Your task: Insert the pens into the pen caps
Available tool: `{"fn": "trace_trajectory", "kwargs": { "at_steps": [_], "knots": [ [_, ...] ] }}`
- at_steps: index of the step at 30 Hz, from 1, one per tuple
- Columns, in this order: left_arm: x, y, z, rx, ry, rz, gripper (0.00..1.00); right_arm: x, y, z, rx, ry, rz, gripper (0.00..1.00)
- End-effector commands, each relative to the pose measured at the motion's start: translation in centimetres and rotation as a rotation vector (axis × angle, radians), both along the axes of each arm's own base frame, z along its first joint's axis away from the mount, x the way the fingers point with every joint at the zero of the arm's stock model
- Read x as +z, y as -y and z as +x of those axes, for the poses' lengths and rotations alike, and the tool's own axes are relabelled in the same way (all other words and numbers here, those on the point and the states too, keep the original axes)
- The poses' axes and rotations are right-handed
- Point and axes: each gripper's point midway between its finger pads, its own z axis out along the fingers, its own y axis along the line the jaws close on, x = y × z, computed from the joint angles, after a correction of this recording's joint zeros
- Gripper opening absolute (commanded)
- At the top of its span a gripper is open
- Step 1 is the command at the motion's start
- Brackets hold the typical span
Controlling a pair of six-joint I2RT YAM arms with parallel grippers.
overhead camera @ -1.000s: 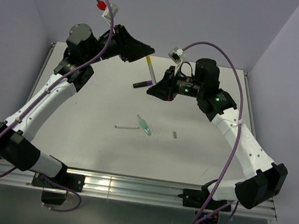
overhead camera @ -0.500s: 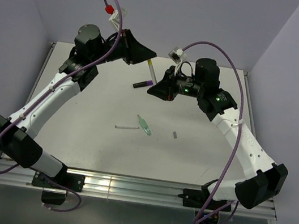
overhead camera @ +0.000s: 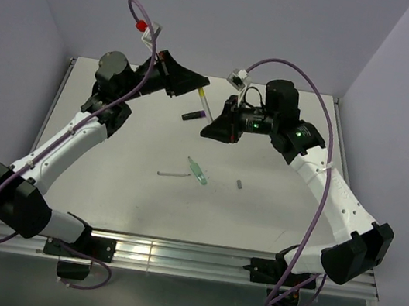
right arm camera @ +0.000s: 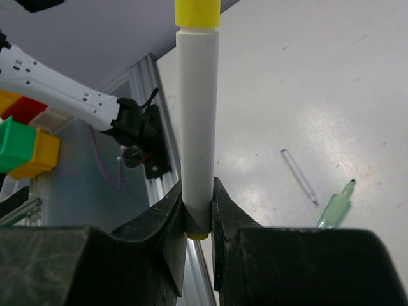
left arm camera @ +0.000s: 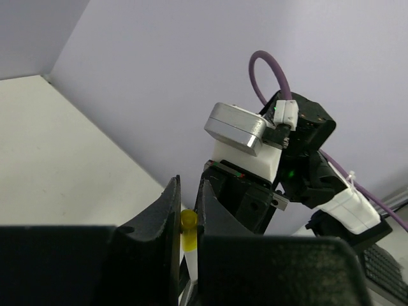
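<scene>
The right end effector [right arm camera: 198, 213] pinches the pale pen [right arm camera: 198, 115]; the left end effector [left arm camera: 187, 205] is clamped on the yellow cap [left arm camera: 188, 220] capping the pen's far end.

tabletop [overhead camera: 129, 180]: plain white, nothing fancy
far middle: black pen [overhead camera: 193, 115], purple tip
centre: grey-white pen [overhead camera: 172, 173] just beside green pen [overhead camera: 198, 171]
right of those: tiny grey cap [overhead camera: 239, 183], off by itself

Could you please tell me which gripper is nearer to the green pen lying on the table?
Right. The right gripper, holding the white pen, hangs just behind the green pen; the left gripper, pinching the yellow cap, sits farther back.
</scene>
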Motion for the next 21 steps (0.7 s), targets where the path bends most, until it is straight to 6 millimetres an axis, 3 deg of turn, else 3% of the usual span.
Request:
{"fn": "trace_trajectory", "kwargs": {
  "at_steps": [1, 8, 13, 16, 21],
  "knots": [
    [-0.8, 0.6, -3.2, -0.14, -0.045, -0.049, 0.0, 6.8, -0.7, -1.4, 0.107, 0.193, 0.139, 0.0],
    [-3.2, 2.0, -4.2, -0.114, -0.125, 0.011, 0.0, 7.8, -0.1, 1.6, -0.085, 0.202, 0.118, 0.0],
    [-5.0, 2.5, -3.7, -0.031, -0.258, 0.037, 0.0, 9.4, 0.3, 2.9, -0.201, 0.166, 0.139, 0.0],
    [-5.3, 2.5, -3.3, -0.01, -0.328, 0.018, 0.0, 10.5, 0.6, 3.7, -0.266, 0.167, 0.14, 0.0],
    [-5.0, 3.1, -3.6, -0.041, -0.316, 0.016, 0.0, 10.6, 0.6, 4.5, -0.285, 0.218, 0.104, 0.0]
  ]
}}
